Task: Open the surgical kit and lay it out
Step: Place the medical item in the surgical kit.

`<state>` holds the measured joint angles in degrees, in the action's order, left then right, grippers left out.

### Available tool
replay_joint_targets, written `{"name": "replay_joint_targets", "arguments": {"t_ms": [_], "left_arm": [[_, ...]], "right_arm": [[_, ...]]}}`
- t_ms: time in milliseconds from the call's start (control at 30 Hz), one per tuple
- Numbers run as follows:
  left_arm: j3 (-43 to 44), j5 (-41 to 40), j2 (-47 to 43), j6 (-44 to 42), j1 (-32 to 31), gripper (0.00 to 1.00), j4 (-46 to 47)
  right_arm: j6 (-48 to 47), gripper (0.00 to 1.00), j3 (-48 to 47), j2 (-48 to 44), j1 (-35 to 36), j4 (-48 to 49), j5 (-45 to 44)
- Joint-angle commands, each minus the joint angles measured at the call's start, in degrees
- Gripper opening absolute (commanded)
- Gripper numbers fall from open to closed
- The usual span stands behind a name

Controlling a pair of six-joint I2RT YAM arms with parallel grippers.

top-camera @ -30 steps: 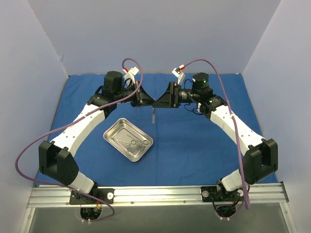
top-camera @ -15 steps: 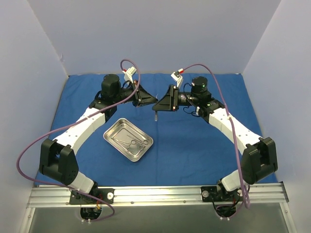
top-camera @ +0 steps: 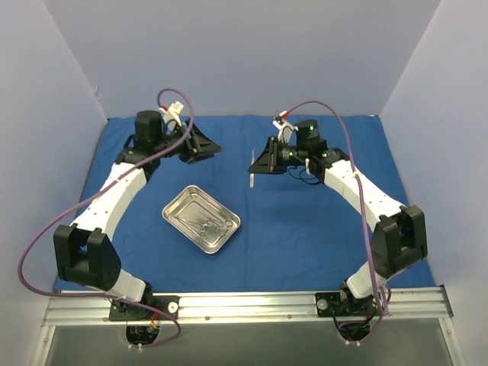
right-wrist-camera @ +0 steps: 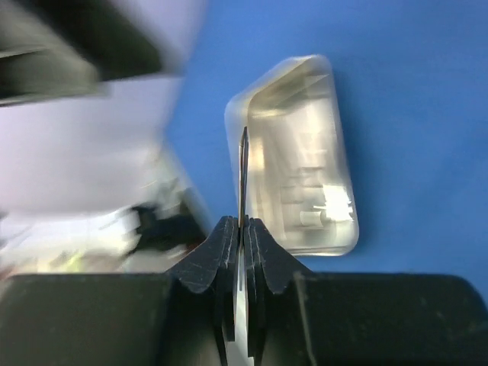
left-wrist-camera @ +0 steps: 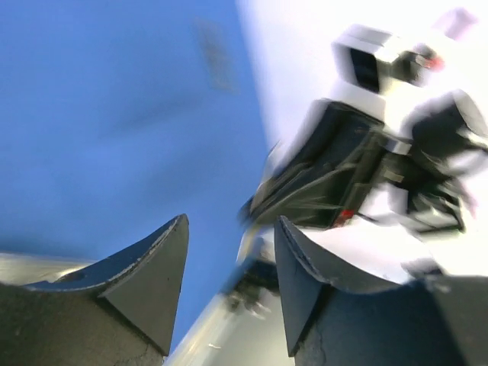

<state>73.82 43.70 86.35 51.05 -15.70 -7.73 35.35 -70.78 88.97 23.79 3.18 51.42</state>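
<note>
1. Top external view: blue cloth wrap [top-camera: 320, 229] lies spread flat over the table. The steel tray [top-camera: 183, 206] sits on it, turned corner-on to the arm bases.
2. Small thin instruments [top-camera: 207, 223] lie inside the tray, toward its near-right end. Too small to count.
3. Right gripper [top-camera: 257, 162] is raised beyond the tray, off its far-right side and well apart from it. It's clenched on one thin metal instrument [top-camera: 252, 175], which hangs down from the jaws, clear of the tray.
4. Right wrist view agrees: right gripper [right-wrist-camera: 242, 227] has its fingers pressed together on the thin metal instrument [right-wrist-camera: 243, 164], seen edge-on. The tray [right-wrist-camera: 305, 145] shows behind it on the cloth.
5. Left gripper [top-camera: 210, 149] is raised beyond the tray's far side, pointing toward the right gripper but apart from it.
6. Left wrist view: left gripper [left-wrist-camera: 230, 223] is released, fingers [left-wrist-camera: 149, 274] spread with nothing between them. Rest of that view is motion-blurred; the right arm [left-wrist-camera: 381, 152] is just a smear.
</note>
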Motion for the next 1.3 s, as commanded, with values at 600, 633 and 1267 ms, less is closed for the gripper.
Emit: {"name": "replay_joint_targets", "arguments": {"t_ms": [600,633,1267], "left_arm": [[-2.28,-21.47,-8.48,-30.39,3.49,0.51,-32.96],[-2.02,-20.77,-8.21,-31.00,3.57,0.51,-33.05],[-1.93,-16.55,-3.73,-33.03,7.35,0.50,-32.97]], "right_arm": [[-34.74,0.00,-18.59,24.40,-21.77,-34.47,-68.12],[-34.74,0.00,-19.04,25.80,-21.60,-34.03,-68.38],[-34.39,0.00,-25.80,34.25,-19.66,-33.33,-67.94]]}}
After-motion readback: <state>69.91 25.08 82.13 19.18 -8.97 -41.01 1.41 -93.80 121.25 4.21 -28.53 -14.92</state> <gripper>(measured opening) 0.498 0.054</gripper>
